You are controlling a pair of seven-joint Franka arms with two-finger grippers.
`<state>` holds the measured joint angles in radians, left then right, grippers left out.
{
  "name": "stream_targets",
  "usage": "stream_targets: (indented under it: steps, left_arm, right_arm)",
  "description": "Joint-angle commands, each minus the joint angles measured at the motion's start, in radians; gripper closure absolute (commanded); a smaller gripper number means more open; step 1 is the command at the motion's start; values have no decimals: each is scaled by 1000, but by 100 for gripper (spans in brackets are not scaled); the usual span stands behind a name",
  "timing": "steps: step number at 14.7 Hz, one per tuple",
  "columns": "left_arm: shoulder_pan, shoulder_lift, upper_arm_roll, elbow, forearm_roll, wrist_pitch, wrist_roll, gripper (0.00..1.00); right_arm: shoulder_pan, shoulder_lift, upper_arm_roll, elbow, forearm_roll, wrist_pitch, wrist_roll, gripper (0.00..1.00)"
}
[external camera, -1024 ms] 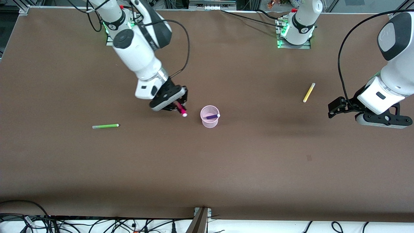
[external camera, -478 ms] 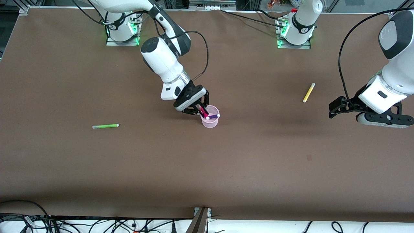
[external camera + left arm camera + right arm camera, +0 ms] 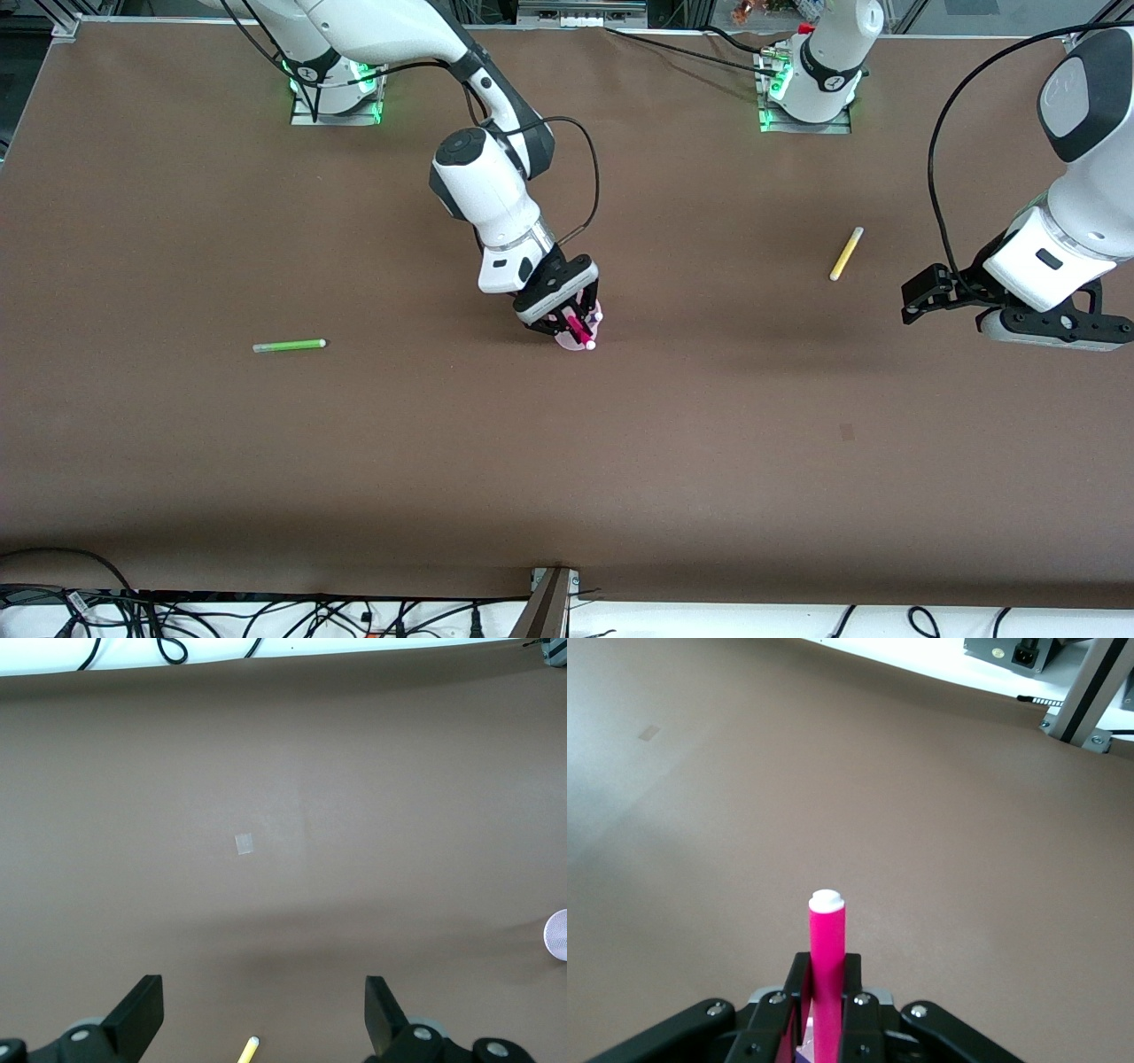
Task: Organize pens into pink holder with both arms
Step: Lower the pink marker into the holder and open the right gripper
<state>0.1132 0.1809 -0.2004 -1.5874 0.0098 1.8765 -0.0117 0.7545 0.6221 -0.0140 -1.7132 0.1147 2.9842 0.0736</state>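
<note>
Magenta pen (image 3: 580,330) sits clamped in the right gripper (image 3: 571,326) fingers over the pink holder (image 3: 586,344), while the left gripper (image 3: 1019,312) waits spread wide above the worktop (image 3: 709,443) beside the yellow pen (image 3: 846,253); the green pen (image 3: 289,345) lies toward the right arm's end.

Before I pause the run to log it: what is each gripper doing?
Left gripper: open, empty, waiting above the table near the yellow pen.
Right gripper: shut on the magenta pen, over the pink holder.
</note>
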Motion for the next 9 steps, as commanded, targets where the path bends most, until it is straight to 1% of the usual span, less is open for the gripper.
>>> stream_targets:
  steps: [1, 5, 9]
  left_arm:
    - [8, -1, -5, 18, -22, -23, 2, 0]
    - [8, -1, -5, 18, -22, -23, 2, 0]
    - [8, 0, -4, 18, -22, -23, 2, 0]
  right_arm:
    - [16, 18, -20, 23, -6, 10, 25, 100]
    - [29, 54, -24, 17, -6, 76, 40, 100]
    - [39, 54, -24, 7, -6, 75, 67, 100]
